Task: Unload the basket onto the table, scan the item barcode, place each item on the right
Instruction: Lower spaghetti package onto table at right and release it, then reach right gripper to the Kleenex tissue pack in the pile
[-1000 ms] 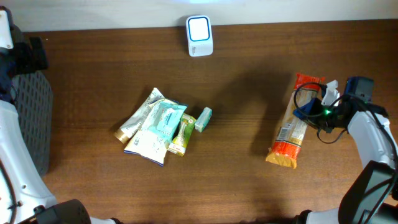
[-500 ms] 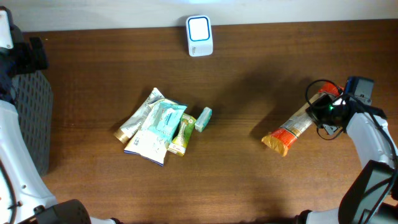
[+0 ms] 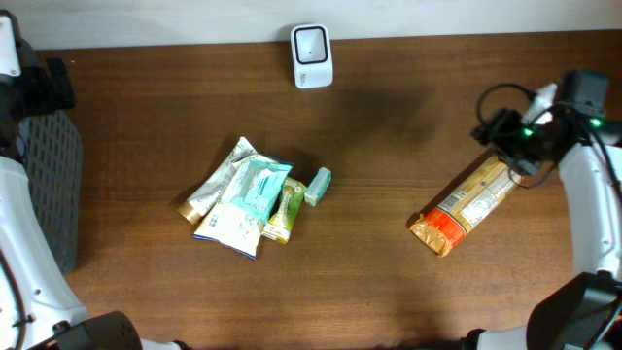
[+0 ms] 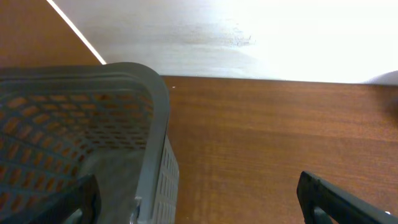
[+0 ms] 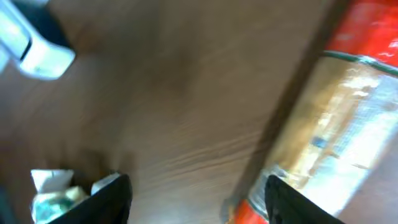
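A grey mesh basket (image 4: pixel 74 124) was located at the left edge of the tabletop (image 3: pixel 389 282). The left pincer (image 4: pixel 198 202) was held over the basket's corner, its fingers spread wide and nothing gripped. A pile of small packets (image 3: pixel 248 199) was laid left of centre. The white scanner (image 3: pixel 311 56) was stood at the far edge, near the middle. The snack package (image 3: pixel 465 208) was laid flat on the right part of the tabletop, set diagonally, label face up, well apart from the scanner. The right pincer (image 3: pixel 507 136) was positioned by the package's far end. In the wrist view its fingers (image 5: pixel 118 199) were parted, with only bare wood seen between them and the package beside one finger.
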`<state>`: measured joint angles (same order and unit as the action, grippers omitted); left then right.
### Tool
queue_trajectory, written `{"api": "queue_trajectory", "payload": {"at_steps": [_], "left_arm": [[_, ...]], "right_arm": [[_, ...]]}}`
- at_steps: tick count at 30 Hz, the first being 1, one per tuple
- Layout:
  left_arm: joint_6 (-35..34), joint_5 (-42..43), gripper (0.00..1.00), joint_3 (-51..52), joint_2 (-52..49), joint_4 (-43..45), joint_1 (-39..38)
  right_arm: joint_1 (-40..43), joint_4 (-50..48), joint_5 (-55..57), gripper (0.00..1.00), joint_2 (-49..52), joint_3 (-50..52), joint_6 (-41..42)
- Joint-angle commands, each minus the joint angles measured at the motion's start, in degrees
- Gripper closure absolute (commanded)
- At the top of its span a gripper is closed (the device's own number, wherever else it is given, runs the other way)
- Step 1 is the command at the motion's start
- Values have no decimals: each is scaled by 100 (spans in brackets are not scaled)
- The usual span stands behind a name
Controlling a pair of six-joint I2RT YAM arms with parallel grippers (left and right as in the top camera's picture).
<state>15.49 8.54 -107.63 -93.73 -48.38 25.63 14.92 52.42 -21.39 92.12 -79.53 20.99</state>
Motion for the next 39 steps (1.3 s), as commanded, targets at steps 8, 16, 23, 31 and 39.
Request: {"api": "queue_trajectory", "payload": {"at_steps": [8,16,23,31,39], "left_arm": [[90,17,1,-39,85,11,-4],[87,20,1,-42,85,11,-4],[87,20,1,-39,85,11,-4],[87,20,1,-42,85,11,-4],[87,17,1,-42,85,11,-4]], "right_arm": [[-3467,-2295,-197,61,1895,-74,1475],[-3958,-1534,542,65,2334,-74,1550],[-3508,-4,184,64,2321,-975,603],[-4286,-181,-334,74,2354,-695,769],[-4822,-1276,332,96,2356,170,2039]]}}
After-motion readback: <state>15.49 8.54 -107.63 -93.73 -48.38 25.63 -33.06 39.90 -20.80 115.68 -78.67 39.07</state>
